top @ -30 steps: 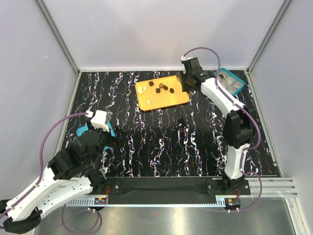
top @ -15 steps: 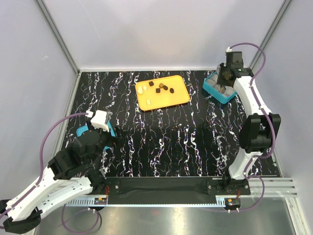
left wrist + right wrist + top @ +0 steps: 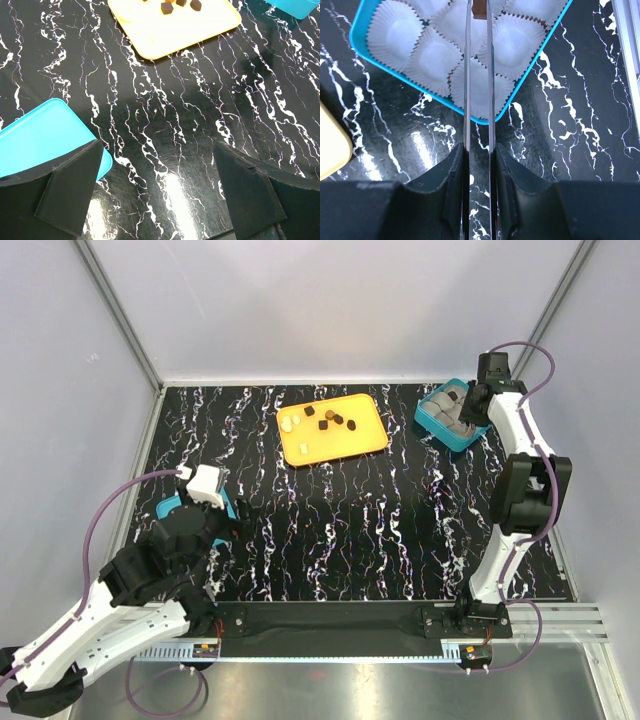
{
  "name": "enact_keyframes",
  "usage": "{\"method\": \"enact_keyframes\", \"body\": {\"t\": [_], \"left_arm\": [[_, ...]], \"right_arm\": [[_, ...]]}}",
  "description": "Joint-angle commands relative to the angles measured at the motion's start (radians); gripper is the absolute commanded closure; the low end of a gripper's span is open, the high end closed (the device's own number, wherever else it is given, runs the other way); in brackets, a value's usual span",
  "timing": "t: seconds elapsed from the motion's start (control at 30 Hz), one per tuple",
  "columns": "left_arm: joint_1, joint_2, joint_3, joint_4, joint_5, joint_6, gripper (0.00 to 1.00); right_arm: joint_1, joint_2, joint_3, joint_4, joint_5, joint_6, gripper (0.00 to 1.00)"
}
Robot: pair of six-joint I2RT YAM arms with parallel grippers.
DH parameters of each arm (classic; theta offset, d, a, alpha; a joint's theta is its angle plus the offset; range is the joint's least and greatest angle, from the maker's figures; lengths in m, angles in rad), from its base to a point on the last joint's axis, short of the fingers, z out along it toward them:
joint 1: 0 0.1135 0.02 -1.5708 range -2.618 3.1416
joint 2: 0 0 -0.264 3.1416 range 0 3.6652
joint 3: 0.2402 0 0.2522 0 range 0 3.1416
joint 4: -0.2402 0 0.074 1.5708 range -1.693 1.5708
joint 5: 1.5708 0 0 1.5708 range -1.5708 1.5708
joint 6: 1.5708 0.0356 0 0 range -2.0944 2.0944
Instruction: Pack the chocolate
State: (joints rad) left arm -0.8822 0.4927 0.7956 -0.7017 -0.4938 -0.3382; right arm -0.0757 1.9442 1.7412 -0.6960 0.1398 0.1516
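Observation:
Several chocolates [image 3: 338,419], dark lumps and a few cream ovals, lie on the orange tray [image 3: 350,445]. My right gripper [image 3: 466,407] hovers over the teal box [image 3: 432,423]. In the right wrist view its thin metal fingers [image 3: 467,75] are shut on a brown chocolate [image 3: 479,9] above the box's white paper cups [image 3: 435,57]. My left gripper [image 3: 160,195] is open and empty, well above the black table at the near left. The tray [image 3: 165,37] with a few dark chocolates [image 3: 167,7] shows at the top of the left wrist view.
A teal lid [image 3: 172,508] lies flat by my left gripper, and shows in the left wrist view [image 3: 40,135]. The table is black marble-patterned, with grey walls on three sides. A metal rail [image 3: 630,45] runs along the right edge.
My right arm has swung from the right end of the orange tray over to the teal box at the back right. The left arm has not moved.

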Motion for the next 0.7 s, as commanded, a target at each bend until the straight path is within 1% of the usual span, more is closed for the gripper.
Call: {"method": "enact_keyframes", "body": {"t": [0.0,0.47,0.67], "left_arm": [[-0.003,0.009,0.001,0.041,-0.009,0.007,0.01],[-0.003,0.018,0.002,0.042,-0.008,0.010,0.01],[-0.003,0.020,0.001,0.044,-0.008,0.011,0.01]], "right_arm": [[-0.006,0.009,0.060,0.027,0.029,-0.004,0.74],[-0.013,0.104,0.139,0.026,0.061,-0.029,0.74],[-0.015,0.130,0.155,0.023,0.081,-0.032,0.71]]}}
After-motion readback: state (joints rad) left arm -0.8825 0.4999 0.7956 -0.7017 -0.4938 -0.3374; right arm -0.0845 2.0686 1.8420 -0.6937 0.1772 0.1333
